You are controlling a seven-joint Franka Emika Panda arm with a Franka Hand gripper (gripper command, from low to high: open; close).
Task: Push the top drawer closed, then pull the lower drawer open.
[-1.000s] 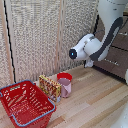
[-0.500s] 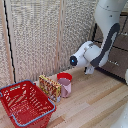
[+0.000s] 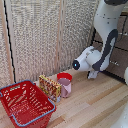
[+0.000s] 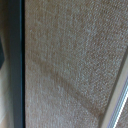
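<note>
At the exterior view's right edge stands the dark brown dresser (image 3: 120,50), mostly hidden behind my white arm. Its top drawer (image 3: 123,31) and lower drawer (image 3: 118,66) show only as slivers of dark front, and whether either is open cannot be told. My gripper (image 3: 93,75) hangs low in front of the dresser's near corner, just above the wooden floor; its fingers are too small to make out. The wrist view shows no fingers, only a close beige woven surface (image 4: 75,60) with a dark upright strip (image 4: 16,65).
A red basket (image 3: 25,102) sits on the wooden floor (image 3: 95,107) at the exterior view's left. Beside it stand a patterned box (image 3: 50,86) and a pink cup with a red bowl behind it. Beige woven screens (image 3: 40,35) form the back wall.
The wrist has dropped lower, and the gripper end has swung down towards the floor in front of the dresser. The basket, box and cup have not moved.
</note>
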